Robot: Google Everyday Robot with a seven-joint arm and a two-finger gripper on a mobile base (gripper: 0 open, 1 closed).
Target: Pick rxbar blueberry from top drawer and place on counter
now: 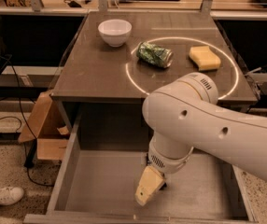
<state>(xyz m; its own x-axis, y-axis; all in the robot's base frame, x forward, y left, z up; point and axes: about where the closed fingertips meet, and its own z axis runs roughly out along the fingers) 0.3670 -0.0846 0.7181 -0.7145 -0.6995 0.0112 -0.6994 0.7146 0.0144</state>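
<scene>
The top drawer stands pulled out below the counter, its grey floor mostly bare. My gripper hangs from the big white arm and sits low inside the drawer, near its front middle, with its cream tip pointing down and to the left. The rxbar blueberry is hidden behind the wrist of the arm. The counter carries a thin white ring.
On the counter stand a white bowl, a dented green can and a yellow sponge block, the last two inside the ring. A cardboard box and cables lie on the floor at the left. A white shoe is at the bottom left.
</scene>
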